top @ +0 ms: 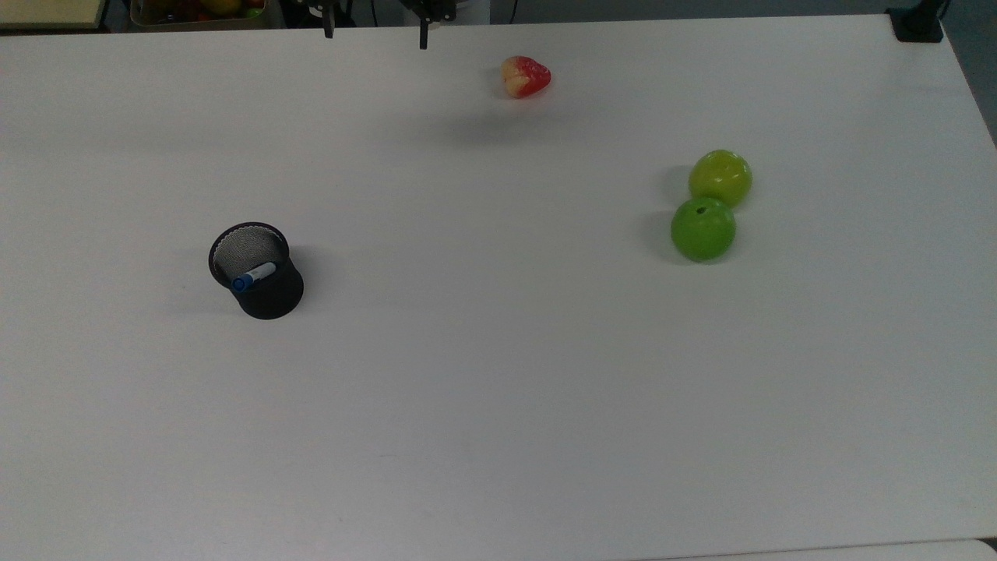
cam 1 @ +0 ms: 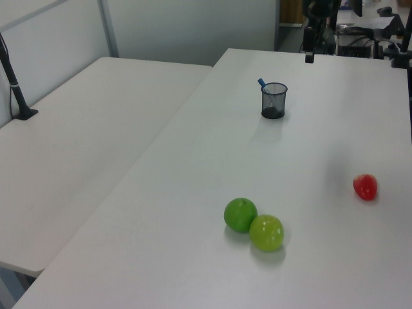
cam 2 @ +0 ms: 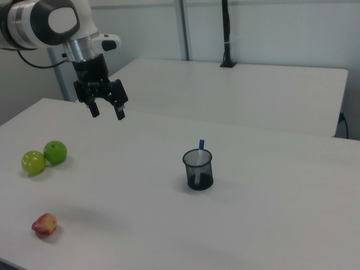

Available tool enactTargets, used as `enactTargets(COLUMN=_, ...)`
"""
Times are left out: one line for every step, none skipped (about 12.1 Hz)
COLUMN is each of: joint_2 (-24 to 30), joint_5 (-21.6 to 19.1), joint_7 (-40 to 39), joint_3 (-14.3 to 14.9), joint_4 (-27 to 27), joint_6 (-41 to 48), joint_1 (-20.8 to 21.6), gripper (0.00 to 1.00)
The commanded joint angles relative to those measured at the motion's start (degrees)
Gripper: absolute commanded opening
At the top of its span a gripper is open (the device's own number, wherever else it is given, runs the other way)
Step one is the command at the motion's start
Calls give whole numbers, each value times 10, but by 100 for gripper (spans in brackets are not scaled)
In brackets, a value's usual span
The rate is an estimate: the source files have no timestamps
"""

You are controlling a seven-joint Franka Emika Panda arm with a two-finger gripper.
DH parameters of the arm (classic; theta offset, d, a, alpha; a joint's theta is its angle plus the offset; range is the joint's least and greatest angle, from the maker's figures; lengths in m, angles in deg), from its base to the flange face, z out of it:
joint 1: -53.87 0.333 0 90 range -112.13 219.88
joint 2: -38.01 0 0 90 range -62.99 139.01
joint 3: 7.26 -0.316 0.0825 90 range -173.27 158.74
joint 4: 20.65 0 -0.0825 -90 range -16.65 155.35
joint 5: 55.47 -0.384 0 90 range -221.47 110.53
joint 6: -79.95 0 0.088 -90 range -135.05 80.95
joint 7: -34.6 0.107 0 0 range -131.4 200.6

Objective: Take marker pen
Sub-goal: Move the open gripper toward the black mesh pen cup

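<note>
The marker pen (top: 254,276) stands slanted inside a black mesh cup (top: 265,292) on the white table, its blue end poking above the rim. In the right view the marker pen (cam 2: 201,145) sticks up from the cup (cam 2: 198,170) near the table's middle. My gripper (cam 2: 107,111) hangs open and empty high above the table, well to the right view's left of the cup. In the top view the gripper (top: 375,33) reaches in at the far edge; its fingertips (top: 423,37) point down.
Two green apples (top: 703,228) (top: 720,178) touch each other on the top view's right. A red and yellow fruit (top: 526,76) lies near the far edge. A second white table (cam 1: 77,148) adjoins in the left view's left. A black post (cam 2: 226,34) stands behind.
</note>
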Motion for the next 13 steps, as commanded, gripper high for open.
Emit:
enactTargets(joint_2=14, joint_5=-6, joint_7=3, joint_3=6, joint_4=11, joint_6=12, joint_1=-1, gripper=100)
enactTargets(joint_2=14, joint_5=-6, joint_7=3, joint_3=6, joint_4=11, joint_6=12, joint_1=-1, gripper=100)
enactTargets(joint_2=13, joint_5=-6, joint_7=3, joint_3=6, joint_4=11, joint_6=12, joint_1=-1, gripper=100)
enactTargets(joint_2=13, joint_5=-6, joint_7=3, joint_3=6, joint_4=11, joint_6=12, joint_1=-1, gripper=100)
enactTargets(joint_2=13, joint_5=-6, joint_7=3, joint_3=6, joint_4=11, joint_6=12, joint_1=-1, gripper=100)
enactTargets(joint_2=13, joint_5=-6, joint_7=3, joint_3=6, joint_4=11, joint_6=12, joint_1=-1, gripper=100)
enactTargets(joint_2=13, joint_5=-6, joint_7=3, joint_3=6, joint_4=11, joint_6=14, joint_1=0, gripper=100)
enactTargets(joint_2=12, joint_5=-6, joint_7=3, joint_3=6, joint_4=10, joint_6=14, joint_1=-1, gripper=100)
enactTargets(joint_2=12, joint_5=-6, joint_7=2, joint_3=6, joint_4=10, joint_6=14, joint_1=-2, gripper=100)
enactTargets(joint_2=11, joint_5=-6, joint_7=1, joint_3=6, joint_4=10, joint_6=14, joint_1=-2, gripper=100)
enactTargets(joint_2=8, joint_5=-6, joint_7=0, joint_3=6, joint_4=10, joint_6=13, joint_1=-4, gripper=100)
enactTargets(joint_2=6, joint_5=-6, joint_7=-1, joint_3=7, joint_4=10, joint_6=11, joint_1=-5, gripper=100)
enactTargets(joint_2=1, joint_5=-5, joint_7=-5, joint_3=8, joint_4=8, joint_6=7, joint_1=-15, gripper=100)
